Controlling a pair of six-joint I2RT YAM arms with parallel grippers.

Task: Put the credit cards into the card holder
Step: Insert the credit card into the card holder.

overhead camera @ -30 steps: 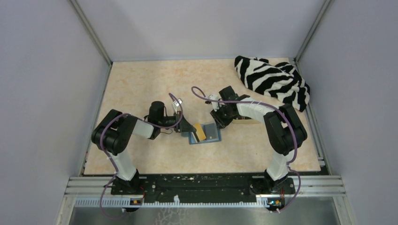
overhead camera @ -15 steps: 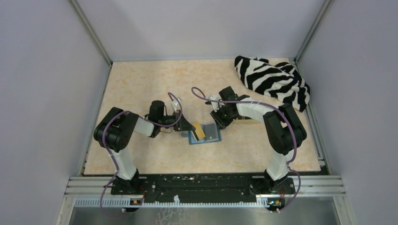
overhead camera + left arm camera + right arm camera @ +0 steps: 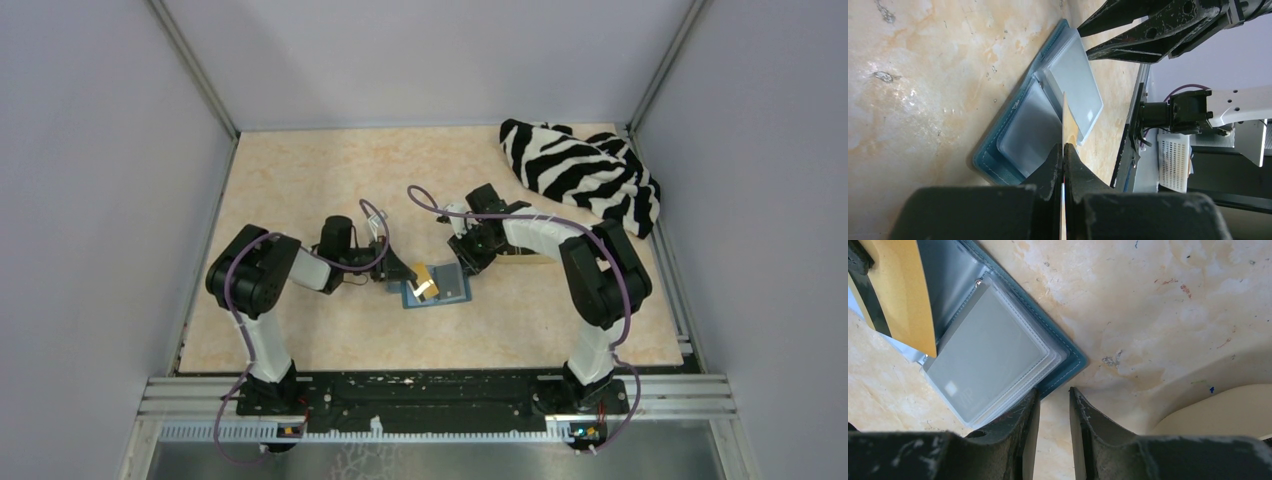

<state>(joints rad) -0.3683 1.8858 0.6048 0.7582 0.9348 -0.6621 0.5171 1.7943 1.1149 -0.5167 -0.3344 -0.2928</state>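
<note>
The teal card holder (image 3: 445, 293) lies open on the table, its clear sleeves (image 3: 990, 352) fanned out. My left gripper (image 3: 1063, 146) is shut on an orange-gold credit card (image 3: 903, 290). In the left wrist view the card (image 3: 1064, 117) shows edge-on, standing over the holder (image 3: 998, 155). My right gripper (image 3: 1054, 392) is open at the holder's corner with nothing between its fingers; one finger (image 3: 1020, 412) lies against the sleeves' edge. From above, the left gripper (image 3: 408, 272) sits left of the holder and the right gripper (image 3: 463, 262) at its far right.
A zebra-striped cloth (image 3: 580, 170) lies bunched at the back right corner. A tan tray (image 3: 1218, 412) sits just right of the holder, partly under the right arm (image 3: 540, 235). Grey walls close in the table on three sides.
The left arm has moved only slightly and the orange-gold card is still over the holder. The right arm has not moved.
</note>
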